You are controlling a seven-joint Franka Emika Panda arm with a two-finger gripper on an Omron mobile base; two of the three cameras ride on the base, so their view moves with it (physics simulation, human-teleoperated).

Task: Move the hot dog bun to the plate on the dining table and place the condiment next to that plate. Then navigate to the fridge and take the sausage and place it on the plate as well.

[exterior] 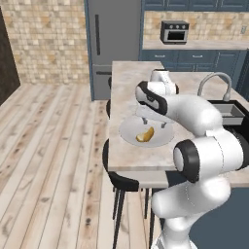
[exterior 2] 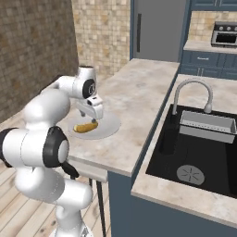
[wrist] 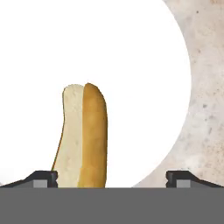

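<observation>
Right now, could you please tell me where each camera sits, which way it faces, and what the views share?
Left base view: behind the arm's left, looking forward over the dining table towards the fridge; the white arm fills its right.
Right base view: behind the arm's right, facing the table and sink; the arm stands at left.
Hand view: on the hand, looking down at the plate; the open pincer has a fingertip on each side.
All share the hot dog bun on the plate.

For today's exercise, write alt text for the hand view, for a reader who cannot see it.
A bun lies on a white plate, between the open claw's two dark tips, touching neither. Beige marbled table shows past the plate's rim at right.
</observation>
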